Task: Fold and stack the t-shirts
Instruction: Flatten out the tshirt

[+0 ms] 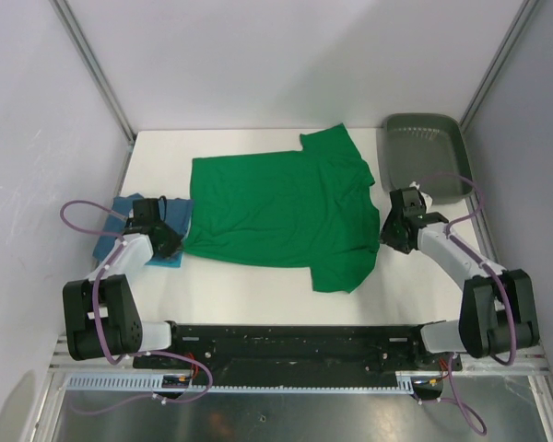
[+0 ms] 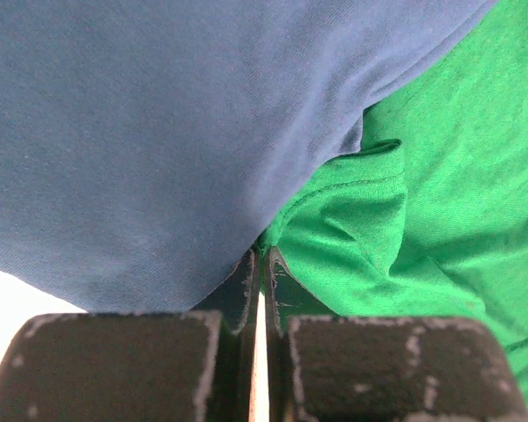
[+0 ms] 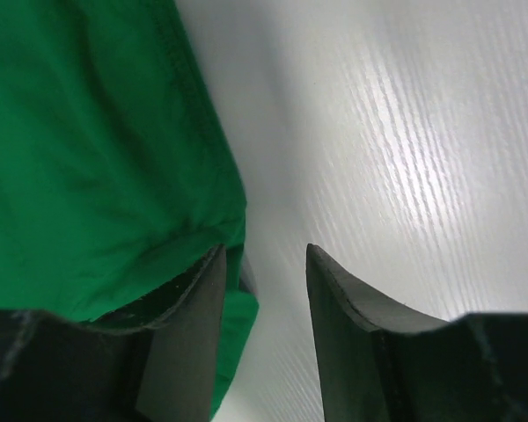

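Note:
The emerald green t-shirt (image 1: 281,207) lies spread flat in the middle of the white table, collar end to the right. The teal blue t-shirt (image 1: 120,232) lies folded at the left, partly under my left arm. My left gripper (image 1: 172,242) is at the green shirt's lower left corner. In the left wrist view it (image 2: 262,255) is shut, pinching the green hem (image 2: 352,189) next to the blue cloth (image 2: 158,132). My right gripper (image 1: 388,236) is at the shirt's right edge. In the right wrist view it (image 3: 264,255) is open, one finger against the green cloth (image 3: 79,158).
A dark grey-green plastic tray (image 1: 429,138) sits at the back right corner, just behind the right gripper. Bare white tabletop (image 3: 405,132) lies to the right of the green shirt. Walls with metal posts close in the table at left and right.

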Robot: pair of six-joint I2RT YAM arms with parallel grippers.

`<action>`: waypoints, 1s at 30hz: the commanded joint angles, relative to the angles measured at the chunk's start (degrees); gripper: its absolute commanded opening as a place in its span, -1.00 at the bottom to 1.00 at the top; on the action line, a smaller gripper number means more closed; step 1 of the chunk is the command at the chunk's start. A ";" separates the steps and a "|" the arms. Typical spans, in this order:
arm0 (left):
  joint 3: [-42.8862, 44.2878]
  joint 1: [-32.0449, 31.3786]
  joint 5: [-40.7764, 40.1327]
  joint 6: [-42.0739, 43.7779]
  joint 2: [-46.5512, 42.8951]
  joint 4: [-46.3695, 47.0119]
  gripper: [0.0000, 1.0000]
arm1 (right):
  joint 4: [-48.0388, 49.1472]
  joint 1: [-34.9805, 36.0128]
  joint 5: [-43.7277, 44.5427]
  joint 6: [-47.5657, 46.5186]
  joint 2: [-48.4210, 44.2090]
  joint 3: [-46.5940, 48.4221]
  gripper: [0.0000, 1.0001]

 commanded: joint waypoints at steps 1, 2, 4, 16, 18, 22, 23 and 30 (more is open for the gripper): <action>1.77 0.68 -1.15 0.17 -0.97 0.38 -1.00 | 6.91 -1.23 -5.68 0.69 5.10 0.21 -0.06; 1.72 0.68 -1.13 0.14 -1.00 0.41 -1.00 | 8.23 -1.30 -6.26 0.72 6.21 0.24 -0.05; 1.64 0.67 -1.05 0.11 -1.05 0.39 -1.00 | 10.59 -1.45 -6.81 0.79 8.24 0.26 -0.01; 0.62 0.67 -0.73 0.25 -1.96 0.39 -1.00 | 9.98 -2.31 -2.63 2.39 14.62 0.15 -0.80; 0.09 0.67 -0.45 0.27 -2.15 0.43 -1.00 | 8.48 -3.06 -1.53 2.17 13.64 -0.53 -0.88; -1.59 0.65 -0.33 0.35 -2.72 0.28 -1.00 | 6.32 -5.44 -1.12 1.49 10.05 -3.27 -0.91; -2.02 0.66 -0.37 0.36 -2.98 0.27 -1.00 | 5.87 -6.09 -1.34 1.34 9.03 -4.01 -0.90; -5.92 0.67 -1.49 -1.02 -7.36 -0.56 -1.00 | 4.19 -7.77 -4.85 0.90 2.60 -7.74 -0.59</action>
